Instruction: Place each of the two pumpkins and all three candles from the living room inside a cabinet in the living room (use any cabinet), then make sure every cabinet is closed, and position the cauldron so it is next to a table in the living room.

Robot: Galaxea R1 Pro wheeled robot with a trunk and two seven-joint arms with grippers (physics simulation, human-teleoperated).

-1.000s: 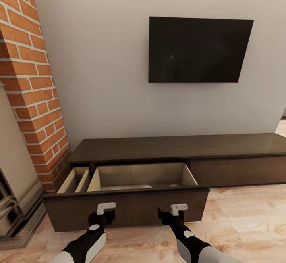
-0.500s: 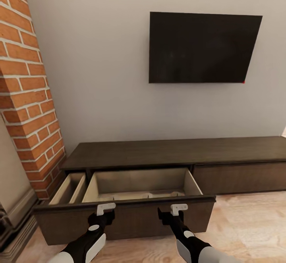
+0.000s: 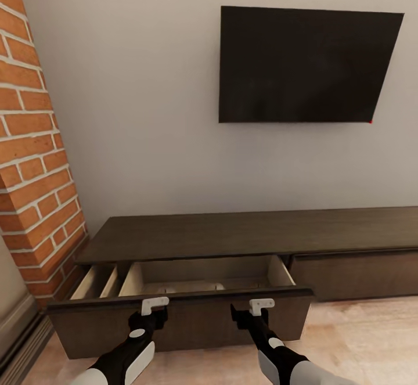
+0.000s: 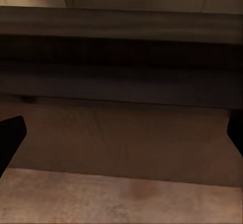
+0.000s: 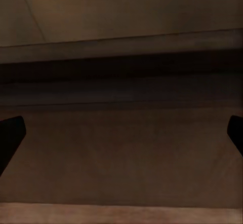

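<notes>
The cabinet (image 3: 249,234), a long low dark-brown unit, stands against the wall under a TV. Its wide drawer (image 3: 186,315) is pulled out, showing pale beige insides. A narrow compartment (image 3: 93,283) at its left is part of the same drawer. Low pale shapes (image 3: 216,285) lie on the wide drawer's floor; I cannot tell what they are. My left gripper (image 3: 152,314) (image 4: 121,138) and right gripper (image 3: 255,314) (image 5: 121,135) are both open and empty. They hang close in front of the wide drawer's dark front panel. The pumpkins, cauldron and table are out of view.
A red brick column (image 3: 35,158) rises at the left, close to the narrow compartment. A black TV (image 3: 305,65) hangs on the grey wall above the cabinet. Pale wood floor (image 3: 366,338) lies to the right of the open drawer.
The camera has moved closer to the cabinet and wall, so the TV looks larger and less of the drawer's inside shows. Both arms keep their place in the picture.
</notes>
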